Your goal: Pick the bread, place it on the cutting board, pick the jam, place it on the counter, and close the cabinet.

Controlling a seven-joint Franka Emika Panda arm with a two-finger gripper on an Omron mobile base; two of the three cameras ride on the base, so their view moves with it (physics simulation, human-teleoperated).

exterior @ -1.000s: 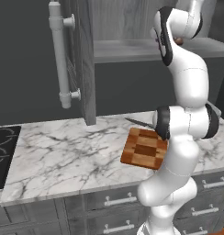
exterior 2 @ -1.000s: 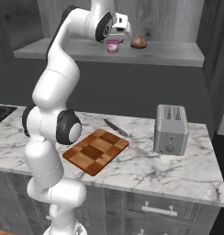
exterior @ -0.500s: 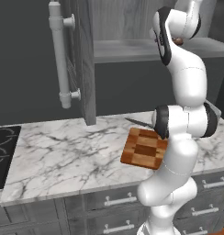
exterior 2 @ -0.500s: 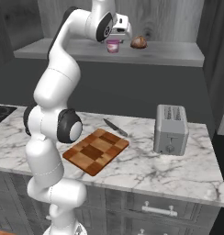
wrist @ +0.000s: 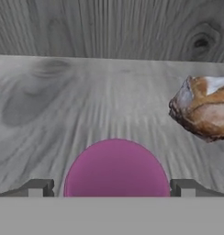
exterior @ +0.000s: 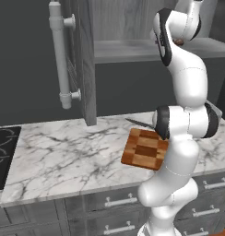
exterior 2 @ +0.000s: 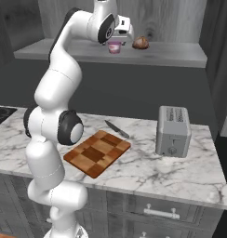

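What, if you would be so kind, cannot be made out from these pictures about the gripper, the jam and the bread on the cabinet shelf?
- Gripper: the hand view shows a fingertip on either side of the jam, but the bottom edge cuts off any contact.
- Jam in the right base view: the hand covers its top, so the grasp is hidden.
- Bread: the hand view's right edge cuts it off.
- Bread and jam in the left base view: the arm blocks that part of the shelf.

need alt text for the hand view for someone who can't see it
A round pink-purple jam jar seen from above sits between the two dark fingertips of the open jaws, on a grey wood-grain cabinet shelf. A brown bread roll with a pale patch lies on the same shelf at the right edge.
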